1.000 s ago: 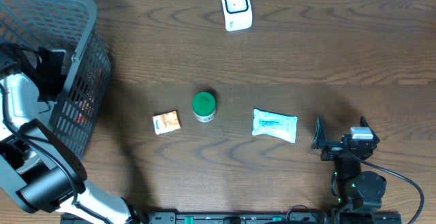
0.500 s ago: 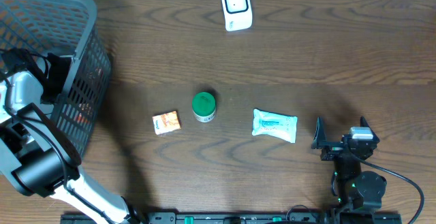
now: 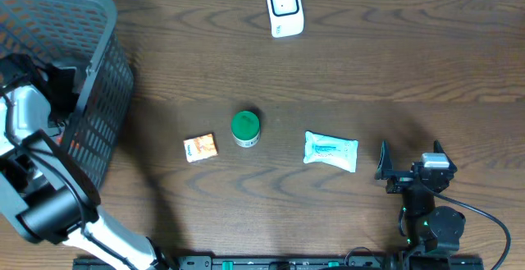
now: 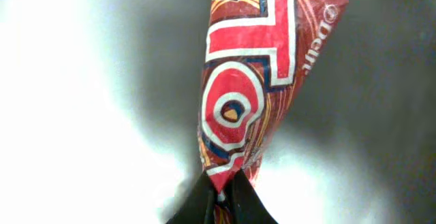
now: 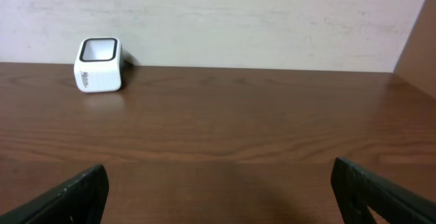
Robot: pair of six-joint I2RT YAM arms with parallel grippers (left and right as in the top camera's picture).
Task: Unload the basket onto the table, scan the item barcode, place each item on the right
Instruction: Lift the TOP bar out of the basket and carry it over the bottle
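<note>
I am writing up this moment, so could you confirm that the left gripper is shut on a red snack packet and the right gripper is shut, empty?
Not quite: the right gripper is open, its jaws wide apart with nothing between them, as the right wrist view shows. The left gripper is indeed shut on the red snack packet.

Basket [image 3: 102,98] sits on the worktop [image 3: 394,73] at far left. Scanner [image 3: 285,9] is at the back edge, about centre, well apart from the rest. Mid-worktop row, left to right: small box [image 3: 200,148], tub [image 3: 245,128] just beside it and slightly further back, then flat pack [image 3: 330,151], apart from the tub. Right gripper [image 3: 410,165] is near the front edge, right of the flat pack, not touching it. Left arm [image 3: 20,118] reaches into the basket. Snack packet [image 4: 245,94] is inside the basket, between the jaws of the left gripper [image 4: 221,195].
</note>
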